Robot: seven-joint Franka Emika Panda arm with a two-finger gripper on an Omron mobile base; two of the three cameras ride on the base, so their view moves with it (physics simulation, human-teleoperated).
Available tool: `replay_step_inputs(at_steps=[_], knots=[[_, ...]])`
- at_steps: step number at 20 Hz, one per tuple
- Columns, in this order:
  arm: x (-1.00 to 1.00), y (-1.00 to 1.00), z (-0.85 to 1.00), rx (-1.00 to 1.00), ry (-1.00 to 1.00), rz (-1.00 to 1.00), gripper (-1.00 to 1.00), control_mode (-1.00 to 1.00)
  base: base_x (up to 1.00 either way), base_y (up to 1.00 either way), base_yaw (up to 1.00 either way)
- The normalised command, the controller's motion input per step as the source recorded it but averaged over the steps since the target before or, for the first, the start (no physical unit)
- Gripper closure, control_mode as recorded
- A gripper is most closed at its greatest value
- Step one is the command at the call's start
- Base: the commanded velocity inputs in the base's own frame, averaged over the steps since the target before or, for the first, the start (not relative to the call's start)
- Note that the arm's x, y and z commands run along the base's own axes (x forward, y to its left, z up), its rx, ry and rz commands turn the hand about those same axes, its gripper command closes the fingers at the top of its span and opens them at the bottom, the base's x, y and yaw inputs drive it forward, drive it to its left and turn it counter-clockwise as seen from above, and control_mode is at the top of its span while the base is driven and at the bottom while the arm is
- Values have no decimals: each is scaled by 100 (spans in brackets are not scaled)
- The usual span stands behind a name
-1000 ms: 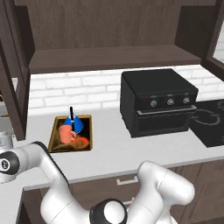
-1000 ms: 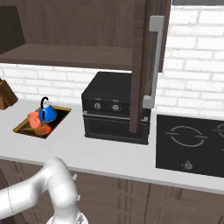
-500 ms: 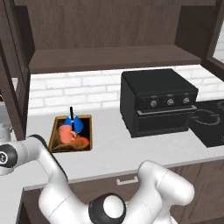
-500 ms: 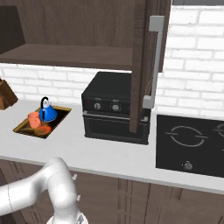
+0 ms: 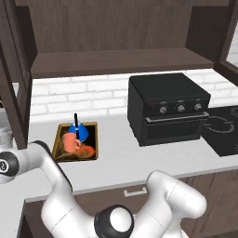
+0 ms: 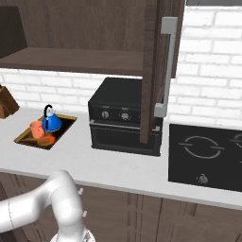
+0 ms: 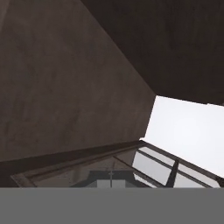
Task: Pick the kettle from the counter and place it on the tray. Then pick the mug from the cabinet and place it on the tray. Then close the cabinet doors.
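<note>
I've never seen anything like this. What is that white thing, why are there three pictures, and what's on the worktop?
The white jointed shape is a robot arm in a computer-drawn kitchen. Two cameras ride behind it, one on each side, so two pictures show the same scene from two angles. The third comes from a camera on the arm's hand, looking along its pincer; there you see dark wood and a glass-paned cabinet door close up, and I cannot tell whether the pincer is open or shut.

On the counter lies a gold-rimmed tray carrying a blue kettle and an orange mug. Beside it stands a black oven, with a cooktop further along. Above, the cabinet is open.
</note>
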Motion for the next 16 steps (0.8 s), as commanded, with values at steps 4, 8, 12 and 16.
replay_step_inputs(at_steps=[4,8,12,16], knots=[[-1,-40,18,14,-21,0,100,-100,0,0,0],[-5,-41,25,13,-16,0,100,-100,0,0,0],[-6,-48,22,13,-7,0,100,-100,0,0,0],[-12,-59,12,14,-4,0,100,-100,0,0,0]])
